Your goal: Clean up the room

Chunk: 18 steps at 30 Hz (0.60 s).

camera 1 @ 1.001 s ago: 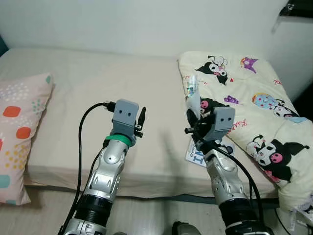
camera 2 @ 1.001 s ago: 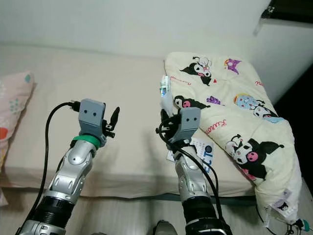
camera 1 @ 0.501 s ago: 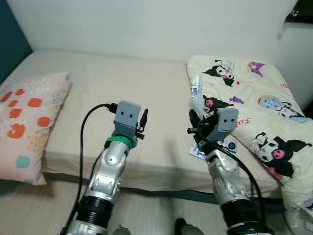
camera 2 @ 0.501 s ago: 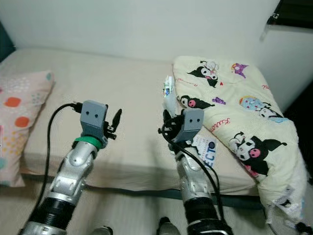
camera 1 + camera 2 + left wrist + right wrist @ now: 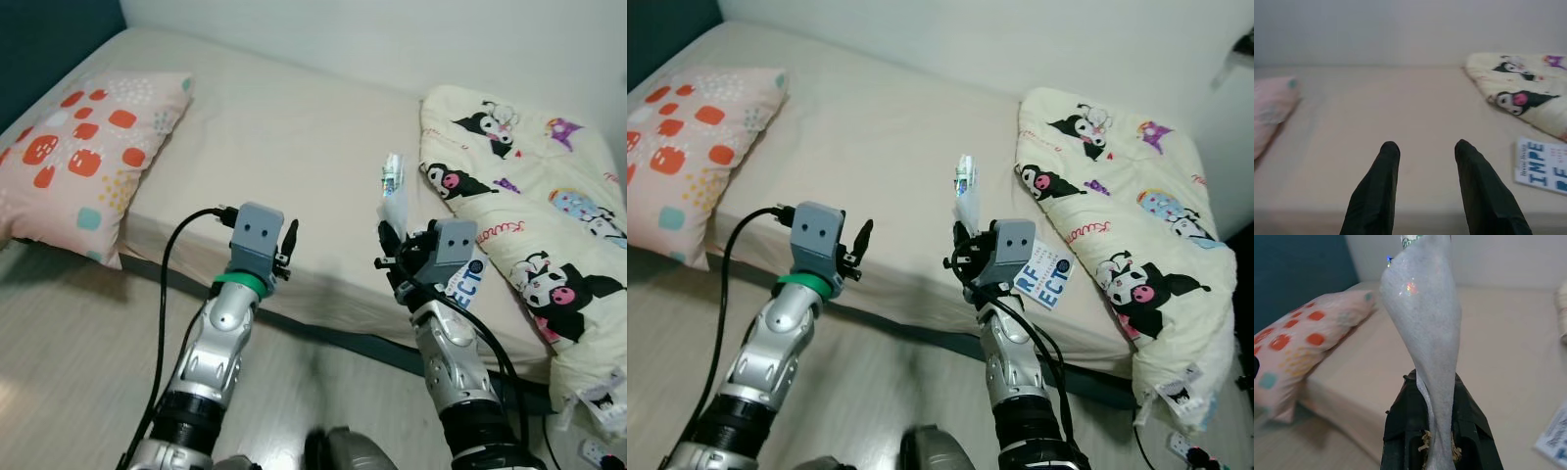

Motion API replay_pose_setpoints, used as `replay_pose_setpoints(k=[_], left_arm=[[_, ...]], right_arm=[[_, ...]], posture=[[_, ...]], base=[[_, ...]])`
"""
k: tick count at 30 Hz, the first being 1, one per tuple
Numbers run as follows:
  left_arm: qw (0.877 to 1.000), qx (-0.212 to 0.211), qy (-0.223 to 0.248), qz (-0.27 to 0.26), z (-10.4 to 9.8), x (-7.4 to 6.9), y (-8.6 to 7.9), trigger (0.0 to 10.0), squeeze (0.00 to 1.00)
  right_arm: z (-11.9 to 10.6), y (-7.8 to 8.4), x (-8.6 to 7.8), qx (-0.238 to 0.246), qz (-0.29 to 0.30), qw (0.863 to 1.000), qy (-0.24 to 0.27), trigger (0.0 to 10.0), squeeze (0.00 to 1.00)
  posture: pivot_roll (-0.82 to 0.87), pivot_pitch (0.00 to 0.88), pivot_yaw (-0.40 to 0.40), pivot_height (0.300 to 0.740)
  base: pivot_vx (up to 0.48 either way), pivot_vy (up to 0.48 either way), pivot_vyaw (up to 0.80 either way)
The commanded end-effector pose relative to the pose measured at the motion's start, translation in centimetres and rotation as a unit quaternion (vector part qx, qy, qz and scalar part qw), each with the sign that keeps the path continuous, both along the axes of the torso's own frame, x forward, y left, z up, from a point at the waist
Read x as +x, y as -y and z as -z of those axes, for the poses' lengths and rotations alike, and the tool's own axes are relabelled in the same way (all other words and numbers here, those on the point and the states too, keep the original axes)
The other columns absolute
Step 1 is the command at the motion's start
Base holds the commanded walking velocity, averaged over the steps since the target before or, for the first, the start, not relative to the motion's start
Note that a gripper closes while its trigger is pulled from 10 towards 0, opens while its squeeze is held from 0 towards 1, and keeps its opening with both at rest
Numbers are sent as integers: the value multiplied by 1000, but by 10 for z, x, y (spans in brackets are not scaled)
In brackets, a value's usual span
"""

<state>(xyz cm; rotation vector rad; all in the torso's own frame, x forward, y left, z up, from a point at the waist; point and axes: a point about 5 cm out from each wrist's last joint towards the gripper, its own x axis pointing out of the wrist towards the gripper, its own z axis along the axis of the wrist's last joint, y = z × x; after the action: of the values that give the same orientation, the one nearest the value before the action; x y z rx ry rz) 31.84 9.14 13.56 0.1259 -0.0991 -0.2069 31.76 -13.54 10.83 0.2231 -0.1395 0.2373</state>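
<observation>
Clamped tight on a crinkly translucent wrapper (image 5: 1425,323), the two black fingers of my right gripper (image 5: 391,244) hold it upright, so that its printed top end sticks up above my wrist over the bed (image 5: 294,147). My left gripper (image 5: 1422,147) stands with its fingers spread apart and nothing between them, raised in front of the bed's near edge, to the left of the right one. Taking the bed as the landmark: it is covered in a plain beige sheet and runs across in front of me, its near edge just behind both grippers. At the bed's left end lies a pink pillow (image 5: 83,137) dotted with red, teal and yellow spots, hanging slightly over the edge. On the bed's right end sits a folded cream blanket (image 5: 529,196) printed with black-and-white cartoon characters, one corner drooping off toward the floor (image 5: 69,333). A white card with blue lettering (image 5: 1042,275) lies on the sheet near the bed's front edge, touching the blanket's left border and just beside my right wrist. Below the bed, the floor is pale wood-look planks.
</observation>
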Motion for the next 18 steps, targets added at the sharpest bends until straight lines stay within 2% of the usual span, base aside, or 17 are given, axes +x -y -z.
replay_pose_setpoints(k=[1, 5, 18], left_arm=[[1000, 2, -18, 2, 9, -3, 0, 10000, 0], [1000, 8, -20, 6, 9, -3, 2, 10000, 0], [1000, 6, -24, 6, 10, -3, 2, 10000, 0]], right_arm=[[2, 1, -1, 4, -1, 1000, -6, 10000, 0], [2, 1, -1, 2, -5, 1000, -7, 10000, 0], [1, 0, -1, -2, -11, 1000, -2, 10000, 0]], posture=[[37, 0, -28, 731], [38, 0, -28, 731], [36, 0, -29, 731]], base=[[0, 0, 0], [0, 0, 0], [0, 0, 759]])
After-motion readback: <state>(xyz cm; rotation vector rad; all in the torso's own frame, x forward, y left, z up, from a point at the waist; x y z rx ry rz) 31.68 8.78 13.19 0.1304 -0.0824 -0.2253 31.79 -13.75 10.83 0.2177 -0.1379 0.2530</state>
